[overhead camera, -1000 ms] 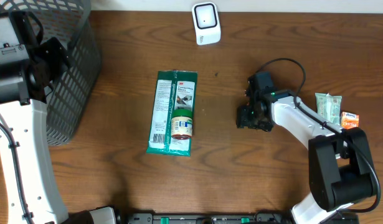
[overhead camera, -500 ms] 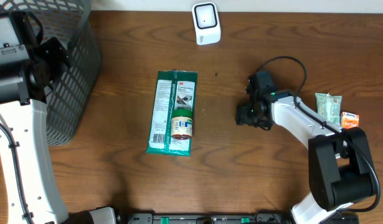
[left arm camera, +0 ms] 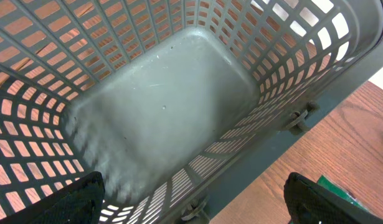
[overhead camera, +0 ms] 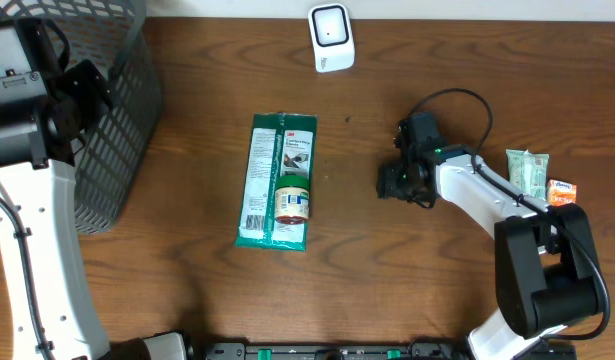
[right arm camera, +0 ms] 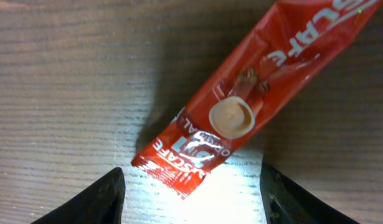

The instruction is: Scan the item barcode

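The right gripper (overhead camera: 399,184) has edged slightly forward across the wooden table (overhead camera: 187,270) in the past second, while everything else lies as before. The grey mesh basket (overhead camera: 117,100) fills the table's far left corner, and bare wood runs open along the near edge and between the green packet (overhead camera: 277,180) at centre and the right arm. The white scanner (overhead camera: 331,38) stands at the far edge. The left gripper (left arm camera: 194,198) hangs over the basket, jaws spread wide and holding nothing. The right arm reaches in from the near right corner, wrist pointing down. Its jaws stand partly apart above a red coffee sachet (right arm camera: 241,106), which lies flat and slantwise on the wood, not pinched.
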Controlling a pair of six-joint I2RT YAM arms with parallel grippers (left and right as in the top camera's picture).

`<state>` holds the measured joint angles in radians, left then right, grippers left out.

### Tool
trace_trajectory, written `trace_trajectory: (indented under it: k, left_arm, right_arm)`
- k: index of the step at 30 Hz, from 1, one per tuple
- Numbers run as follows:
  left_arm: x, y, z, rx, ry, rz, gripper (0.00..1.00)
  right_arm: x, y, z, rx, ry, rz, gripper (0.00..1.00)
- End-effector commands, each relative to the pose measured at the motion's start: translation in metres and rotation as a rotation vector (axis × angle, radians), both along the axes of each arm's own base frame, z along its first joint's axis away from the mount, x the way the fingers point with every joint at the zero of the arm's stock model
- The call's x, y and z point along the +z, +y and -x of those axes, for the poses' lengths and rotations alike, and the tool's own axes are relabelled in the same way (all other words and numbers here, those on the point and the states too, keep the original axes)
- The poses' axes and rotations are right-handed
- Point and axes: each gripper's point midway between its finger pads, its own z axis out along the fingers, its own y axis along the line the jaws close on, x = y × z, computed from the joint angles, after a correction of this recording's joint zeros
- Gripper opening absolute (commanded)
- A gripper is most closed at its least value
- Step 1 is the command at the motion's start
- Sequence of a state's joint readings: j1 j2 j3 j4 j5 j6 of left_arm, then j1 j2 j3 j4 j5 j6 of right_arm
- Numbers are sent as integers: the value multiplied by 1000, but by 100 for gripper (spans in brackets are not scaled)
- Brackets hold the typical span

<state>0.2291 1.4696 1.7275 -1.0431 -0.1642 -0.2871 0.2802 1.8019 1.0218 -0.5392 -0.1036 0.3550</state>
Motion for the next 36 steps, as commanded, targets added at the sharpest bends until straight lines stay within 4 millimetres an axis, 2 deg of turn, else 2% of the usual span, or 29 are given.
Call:
trace_trajectory:
  k: [1, 9, 16, 20, 25, 31, 36]
  left_arm:
    - [2, 4, 1, 6, 1, -16, 93]
    - [2, 4, 1, 6, 1, -16, 93]
    - [2, 4, 1, 6, 0, -16, 92]
    - [2, 4, 1, 6, 1, -16, 92]
    - [2, 4, 1, 6, 1, -16, 93]
    - [2, 4, 1, 6, 0, -16, 92]
    - [2, 4, 1, 6, 0, -16, 93]
  right_arm:
    - [-6, 1, -1, -4, -2, 8, 65]
    - [-1, 1, -5, -7, -16, -2, 63]
    - [40, -9, -10, -43, -74, -50, 67]
    - [53, -12, -9, -51, -98, -55, 67]
    - [48, -20, -10, -65, -97, -15, 65]
    - [38, -43, -16, -206, -106, 94, 63]
    - [25, -41, -32, -242, -137, 85, 63]
